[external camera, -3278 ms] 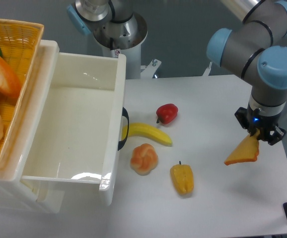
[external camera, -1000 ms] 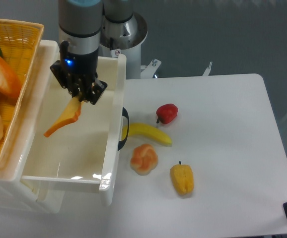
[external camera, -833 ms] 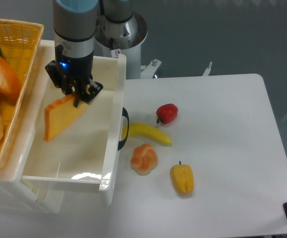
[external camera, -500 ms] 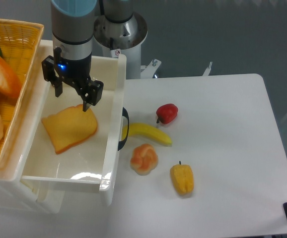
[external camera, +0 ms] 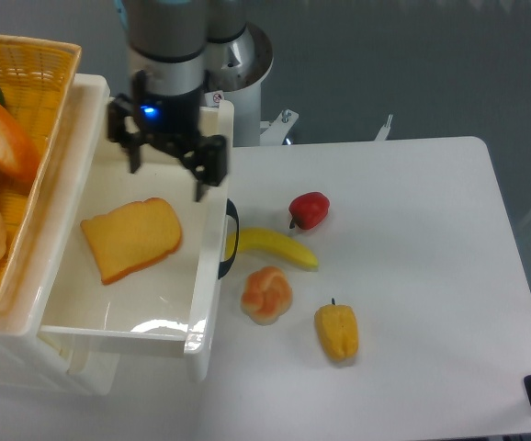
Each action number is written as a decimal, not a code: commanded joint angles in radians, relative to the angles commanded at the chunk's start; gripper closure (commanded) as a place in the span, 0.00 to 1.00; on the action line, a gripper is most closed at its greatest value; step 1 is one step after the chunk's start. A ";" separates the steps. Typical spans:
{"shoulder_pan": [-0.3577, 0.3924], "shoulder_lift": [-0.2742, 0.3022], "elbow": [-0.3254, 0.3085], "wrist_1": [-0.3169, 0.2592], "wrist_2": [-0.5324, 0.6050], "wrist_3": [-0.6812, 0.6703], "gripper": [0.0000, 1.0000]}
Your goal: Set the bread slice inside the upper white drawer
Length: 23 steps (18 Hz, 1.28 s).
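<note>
A flat yellow-orange toy bread slice lies on the floor of the glossy white plastic upper drawer, which stands at the left of a white table backed by a grey wall. The black two-finger gripper hangs above with fingers wide, empty.

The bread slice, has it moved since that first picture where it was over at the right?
Yes. The bread slice has gone from the table's right side, leftward past the banana, and now lies flat inside the upper white drawer.
</note>
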 joint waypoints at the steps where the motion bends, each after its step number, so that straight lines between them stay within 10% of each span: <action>1: 0.011 -0.005 -0.006 0.003 0.028 0.014 0.00; 11: 0.322 -0.156 -0.020 0.138 0.120 0.400 0.00; 23: 0.442 -0.397 0.000 0.318 0.108 0.721 0.00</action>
